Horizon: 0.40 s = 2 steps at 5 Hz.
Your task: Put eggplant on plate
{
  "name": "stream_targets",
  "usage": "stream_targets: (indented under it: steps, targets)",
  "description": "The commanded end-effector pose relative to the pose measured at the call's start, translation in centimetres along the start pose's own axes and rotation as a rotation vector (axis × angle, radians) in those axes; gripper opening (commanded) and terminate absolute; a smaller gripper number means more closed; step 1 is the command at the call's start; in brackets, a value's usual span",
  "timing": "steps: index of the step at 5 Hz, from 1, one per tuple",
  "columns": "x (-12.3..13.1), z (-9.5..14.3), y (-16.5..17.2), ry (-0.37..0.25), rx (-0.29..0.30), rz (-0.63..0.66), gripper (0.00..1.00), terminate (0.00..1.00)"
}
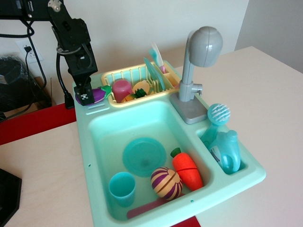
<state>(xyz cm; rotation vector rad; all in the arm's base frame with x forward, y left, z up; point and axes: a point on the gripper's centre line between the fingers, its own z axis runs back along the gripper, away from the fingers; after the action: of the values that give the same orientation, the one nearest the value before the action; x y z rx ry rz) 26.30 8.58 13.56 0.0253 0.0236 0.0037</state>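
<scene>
Your gripper sits down on the eggplant at the sink's back-left corner.
You can't tell its jaw state here. The plate lies flat in the basin, well apart from it.

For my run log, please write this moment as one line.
gripper: down at eggplant, grasp unclear | eggplant: on sink's back-left ledge | plate: bare, in basin | step: pick not confirmed
</scene>
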Motion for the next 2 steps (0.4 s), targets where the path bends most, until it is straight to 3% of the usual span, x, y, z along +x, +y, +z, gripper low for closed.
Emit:
stream_targets:
  steps: [1, 2]
  targets:
    - [-0.48, -0.09, 0.55, -0.04, 0.026, 0.016, 1.0, 0.0]
    - [-0.5, -0.4, 0.42, -0.114, 0.053, 0.027, 0.0, 0.0]
